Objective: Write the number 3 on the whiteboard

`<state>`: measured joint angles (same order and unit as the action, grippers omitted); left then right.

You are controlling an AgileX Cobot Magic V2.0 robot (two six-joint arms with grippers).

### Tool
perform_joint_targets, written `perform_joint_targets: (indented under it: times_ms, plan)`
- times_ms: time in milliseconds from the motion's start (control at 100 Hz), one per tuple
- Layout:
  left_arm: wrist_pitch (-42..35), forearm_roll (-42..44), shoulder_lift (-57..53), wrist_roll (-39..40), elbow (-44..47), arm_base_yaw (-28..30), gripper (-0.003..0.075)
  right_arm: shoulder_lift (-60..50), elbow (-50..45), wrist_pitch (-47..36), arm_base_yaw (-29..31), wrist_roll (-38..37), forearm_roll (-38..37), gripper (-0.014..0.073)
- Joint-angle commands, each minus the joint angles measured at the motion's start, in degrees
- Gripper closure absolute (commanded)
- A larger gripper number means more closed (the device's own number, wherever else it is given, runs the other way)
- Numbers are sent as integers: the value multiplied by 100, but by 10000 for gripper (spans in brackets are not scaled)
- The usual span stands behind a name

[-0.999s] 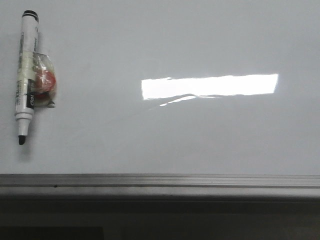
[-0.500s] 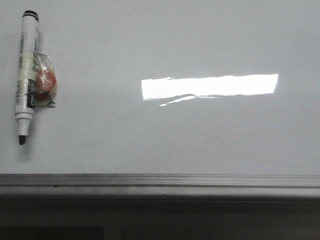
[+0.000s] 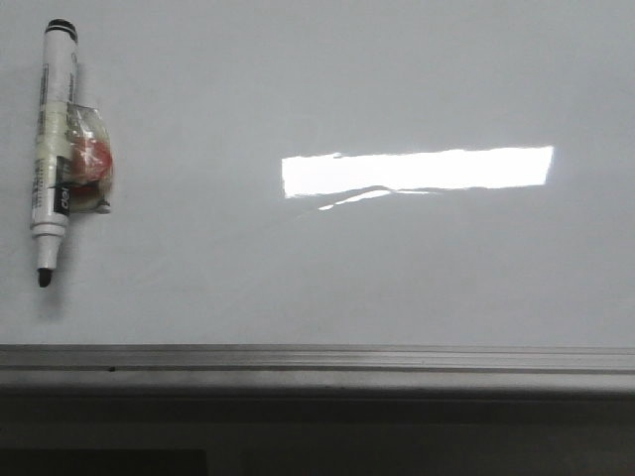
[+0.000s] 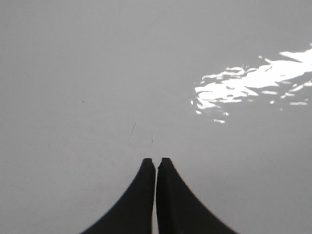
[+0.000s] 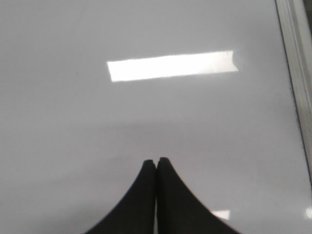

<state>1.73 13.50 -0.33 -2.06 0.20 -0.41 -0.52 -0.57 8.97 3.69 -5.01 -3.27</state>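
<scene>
Nothing has moved: marker (image 3: 56,149) lies on blank whiteboard (image 3: 347,278).

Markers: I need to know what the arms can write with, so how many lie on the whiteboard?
1. A single uncapped marker lies at the far left of the whiteboard, tip toward the near frame. Any beyond the camera's view would not show.
</scene>
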Motion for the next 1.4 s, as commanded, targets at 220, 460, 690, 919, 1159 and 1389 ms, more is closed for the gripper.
perform_joint_targets:
  times_ms: [220, 460, 690, 919, 1159, 1389]
  plan:
    - [-316, -927, -31, 170, -108, 195, 741, -58, -129, -760, 16, 31, 657, 645]
    - [837, -1046, 760, 153, -1305, 565, 741, 846, 491, -242, -424, 20, 1020, 644]
    - [751, -1114, 1092, 153, -1643, 578, 729, 2058, 1433, 618, -722, 33, 842, 645]
    - [-501, -1492, 1354, 153, -1493, 559, 409, 2648, 1476, 391, -722, 33, 842, 645]
    - [-815, -775, 1847, 142, -1479, -92, 379, 2686, 1476, 220, -722, 33, 842, 645]
    - [-989, -1014, 2492, 206, -1479, -2161, 379, 2686, 1476, 167, -722, 33, 842, 645]
